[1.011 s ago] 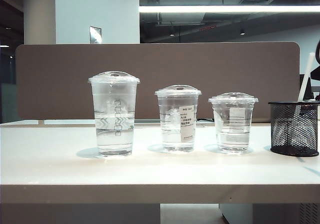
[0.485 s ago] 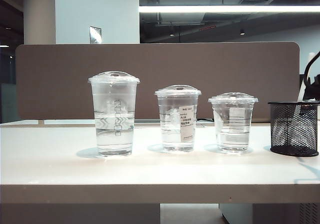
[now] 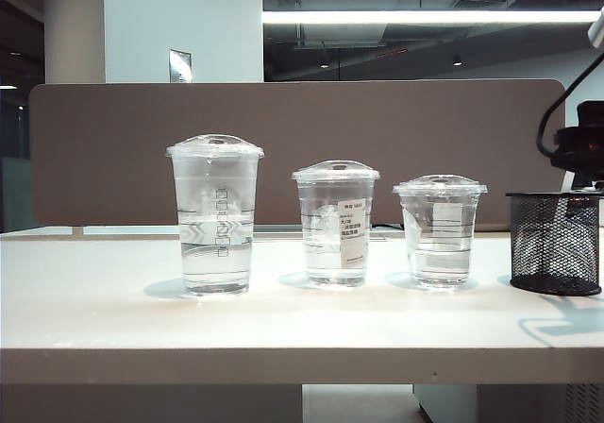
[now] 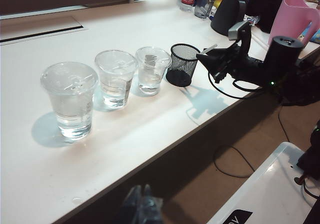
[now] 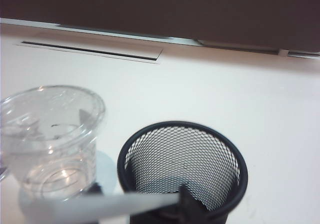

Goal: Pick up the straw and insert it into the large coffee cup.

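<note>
The large coffee cup (image 3: 215, 215) is the tallest clear lidded cup and stands at the left end of the row; it is also nearest in the left wrist view (image 4: 70, 99). My right gripper (image 5: 142, 200) is open at the white straw (image 5: 100, 206), which lies blurred across its jaws just above the black mesh holder (image 5: 182, 164). From the left wrist camera the right gripper (image 4: 205, 59) hovers beside the holder with a short piece of straw (image 4: 209, 48) showing. My left gripper (image 4: 140, 199) hangs blurred off the table's front edge, fingers together.
A medium clear cup (image 3: 335, 225) with a white label and a short clear cup (image 3: 440, 229) stand between the large cup and the mesh holder (image 3: 555, 244). The right arm's dark body and cable (image 3: 580, 140) rise behind the holder. A brown partition (image 3: 283, 149) backs the table.
The straw that leaned out of the mesh holder is still there, partly hidden by the right gripper. The right arm's dark body has come further into the exterior view behind the holder. The cups have not moved.
</note>
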You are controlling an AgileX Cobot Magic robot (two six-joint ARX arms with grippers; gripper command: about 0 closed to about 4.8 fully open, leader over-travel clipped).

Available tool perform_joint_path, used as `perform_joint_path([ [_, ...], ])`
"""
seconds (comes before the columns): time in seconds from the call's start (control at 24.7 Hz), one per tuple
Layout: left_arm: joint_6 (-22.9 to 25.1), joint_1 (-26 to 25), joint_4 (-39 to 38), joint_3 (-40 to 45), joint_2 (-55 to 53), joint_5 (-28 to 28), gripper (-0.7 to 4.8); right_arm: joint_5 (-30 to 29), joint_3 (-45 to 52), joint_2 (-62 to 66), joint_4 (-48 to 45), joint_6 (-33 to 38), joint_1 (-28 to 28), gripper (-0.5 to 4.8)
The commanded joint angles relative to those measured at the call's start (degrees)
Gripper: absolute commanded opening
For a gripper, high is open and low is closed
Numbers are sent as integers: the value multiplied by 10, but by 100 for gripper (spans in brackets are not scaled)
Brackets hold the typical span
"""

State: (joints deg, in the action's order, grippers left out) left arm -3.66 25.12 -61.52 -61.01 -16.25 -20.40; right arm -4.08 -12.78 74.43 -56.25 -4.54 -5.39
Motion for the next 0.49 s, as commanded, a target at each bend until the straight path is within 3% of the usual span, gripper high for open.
perform_joint_path([
  [0.04,2,-1,7,-2,-1,-2,-2,1,-18,16,-10,-2,0,144],
  [0.16,2,-1,7,-2,-1,-2,-2,1,-28,26,-11,-2,0,130],
  [0.24,2,-1,7,-2,-1,-2,-2,1,-39,29,-10,-2,0,51],
  [0.49,2,-1,7,-2,-1,-2,-2,1,-81,29,-10,-2,0,8],
])
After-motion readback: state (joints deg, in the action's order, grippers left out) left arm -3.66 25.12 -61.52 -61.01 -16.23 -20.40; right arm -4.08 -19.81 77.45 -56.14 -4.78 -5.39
